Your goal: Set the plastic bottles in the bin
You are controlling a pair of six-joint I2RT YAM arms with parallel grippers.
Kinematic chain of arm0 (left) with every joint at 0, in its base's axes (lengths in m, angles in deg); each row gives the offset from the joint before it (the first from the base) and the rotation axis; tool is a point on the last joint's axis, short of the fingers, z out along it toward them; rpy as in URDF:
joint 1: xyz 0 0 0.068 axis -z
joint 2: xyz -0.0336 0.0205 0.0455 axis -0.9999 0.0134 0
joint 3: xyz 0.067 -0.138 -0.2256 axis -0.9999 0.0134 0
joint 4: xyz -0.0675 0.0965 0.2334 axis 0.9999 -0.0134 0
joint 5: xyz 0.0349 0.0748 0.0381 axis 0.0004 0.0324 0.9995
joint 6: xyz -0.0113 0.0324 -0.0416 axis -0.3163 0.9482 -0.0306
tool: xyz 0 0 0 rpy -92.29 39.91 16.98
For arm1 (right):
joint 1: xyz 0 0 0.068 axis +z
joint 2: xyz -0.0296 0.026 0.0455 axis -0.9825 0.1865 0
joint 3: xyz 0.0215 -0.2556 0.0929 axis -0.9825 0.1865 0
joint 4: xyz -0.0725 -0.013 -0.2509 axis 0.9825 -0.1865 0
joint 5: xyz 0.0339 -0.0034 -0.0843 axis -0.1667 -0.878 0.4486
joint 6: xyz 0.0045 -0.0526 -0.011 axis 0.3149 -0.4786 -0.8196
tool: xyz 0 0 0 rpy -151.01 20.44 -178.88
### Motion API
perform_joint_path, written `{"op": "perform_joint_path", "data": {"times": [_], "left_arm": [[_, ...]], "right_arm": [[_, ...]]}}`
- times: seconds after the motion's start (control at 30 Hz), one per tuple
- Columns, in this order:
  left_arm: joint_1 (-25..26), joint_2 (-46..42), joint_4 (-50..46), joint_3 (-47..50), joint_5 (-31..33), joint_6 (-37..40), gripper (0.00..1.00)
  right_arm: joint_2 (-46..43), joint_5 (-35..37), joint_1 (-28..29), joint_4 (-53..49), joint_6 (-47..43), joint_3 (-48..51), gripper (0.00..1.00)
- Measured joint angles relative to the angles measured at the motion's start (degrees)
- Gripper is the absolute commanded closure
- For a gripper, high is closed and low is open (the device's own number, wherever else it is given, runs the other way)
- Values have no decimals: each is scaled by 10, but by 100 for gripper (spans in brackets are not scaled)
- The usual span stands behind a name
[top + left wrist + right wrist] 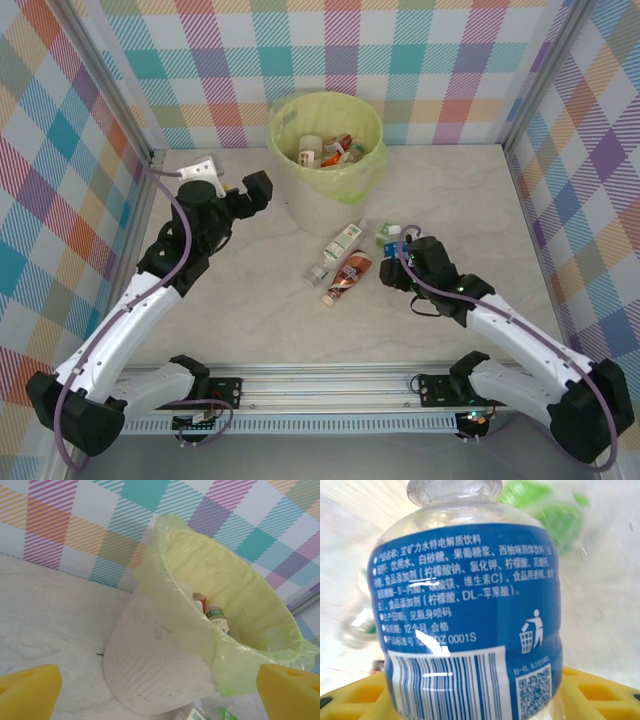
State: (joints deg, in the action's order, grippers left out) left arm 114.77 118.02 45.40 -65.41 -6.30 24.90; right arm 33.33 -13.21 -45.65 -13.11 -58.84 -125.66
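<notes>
Ideally the right fingers, clamped on the clear blue-labelled plastic bottle mid-bench, lift straight up, clear of neighbouring bottles, before crossing to the round beige bag-lined bin, where the left fingers gape empty.

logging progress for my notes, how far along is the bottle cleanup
Done: several bottles already lie in the bin. In hand: the right gripper looks closed on a blue-label bottle, low by the table. Left: at least a green-label bottle and a brown-label bottle lying on the table. The left gripper hangs open beside the bin.
</notes>
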Motion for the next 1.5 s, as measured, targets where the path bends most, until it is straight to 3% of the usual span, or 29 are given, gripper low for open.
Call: {"op": "perform_joint_path", "data": {"times": [0.23, 0.63, 1.0, 1.2, 1.5], "left_arm": [[-11, -45, -18, 58, 13, -29, 0], [-39, -58, -72, 127, -30, -81, 0], [-47, -36, -76, 136, -107, -82, 0], [-47, -13, -77, 136, -133, -78, 0], [-47, 10, -89, 136, -155, -72, 0]], "right_arm": [[-4, -41, 1, 66, -80, -107, 49], [203, -67, 1, 114, -222, -421, 44], [461, 26, -13, 58, -340, -702, 42], [550, 73, -25, 23, -372, -785, 40], [603, 103, -27, -31, -383, -837, 21]]}}
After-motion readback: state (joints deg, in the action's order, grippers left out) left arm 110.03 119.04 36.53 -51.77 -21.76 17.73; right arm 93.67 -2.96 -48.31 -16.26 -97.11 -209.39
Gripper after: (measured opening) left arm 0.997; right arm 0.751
